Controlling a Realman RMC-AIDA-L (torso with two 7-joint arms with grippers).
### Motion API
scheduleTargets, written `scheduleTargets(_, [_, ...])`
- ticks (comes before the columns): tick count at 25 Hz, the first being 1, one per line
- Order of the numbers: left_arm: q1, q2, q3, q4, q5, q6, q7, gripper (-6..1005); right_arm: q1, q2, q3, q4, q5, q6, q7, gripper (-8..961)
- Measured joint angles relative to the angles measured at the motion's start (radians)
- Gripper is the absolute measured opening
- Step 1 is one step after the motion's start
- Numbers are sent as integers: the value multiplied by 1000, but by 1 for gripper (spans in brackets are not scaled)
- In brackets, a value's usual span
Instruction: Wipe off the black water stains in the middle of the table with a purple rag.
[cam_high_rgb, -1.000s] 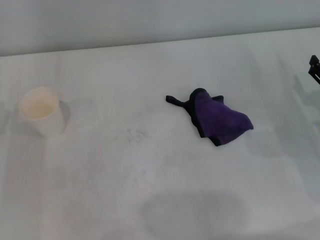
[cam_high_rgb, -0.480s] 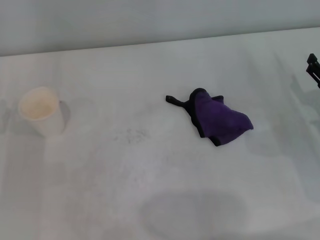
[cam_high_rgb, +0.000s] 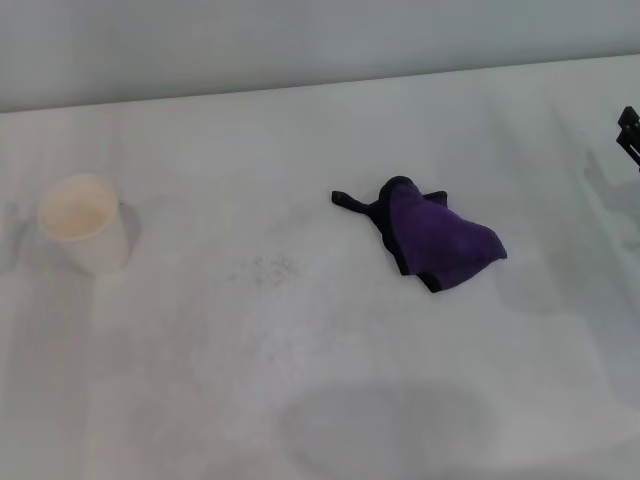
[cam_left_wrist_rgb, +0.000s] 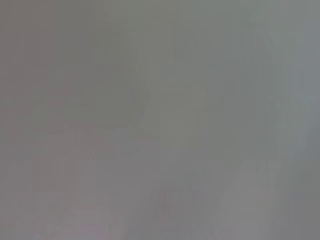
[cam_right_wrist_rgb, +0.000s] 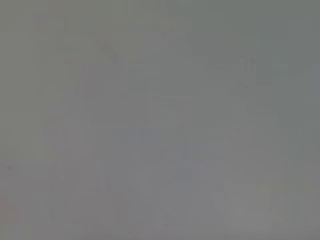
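Note:
The purple rag (cam_high_rgb: 438, 238) lies crumpled on the white table (cam_high_rgb: 330, 390), right of the middle, with its black corner tail (cam_high_rgb: 347, 201) pointing left. A large faint grey round patch shows on the table near the bottom middle of the head view. Only a black tip of my right gripper (cam_high_rgb: 629, 133) shows at the right edge of the head view, well to the right of the rag and apart from it. My left gripper is out of view. Both wrist views show only a plain grey blur.
A white paper cup (cam_high_rgb: 84, 222) stands upright at the left. A faint grey speckled smudge (cam_high_rgb: 268, 268) marks the table between cup and rag. The table's far edge meets a grey wall (cam_high_rgb: 300, 40).
The tip of my right gripper has stayed in the same place. The rag and the cup have not moved.

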Motion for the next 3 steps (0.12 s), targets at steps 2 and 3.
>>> scheduleTargets(2, [1,0,2,0,1,0,0,880,0,0,0,3,0,0,17,856])
scheduleTargets(3, [1,0,2,1,1,0,0,880,0,0,0,5,0,0,23,856])
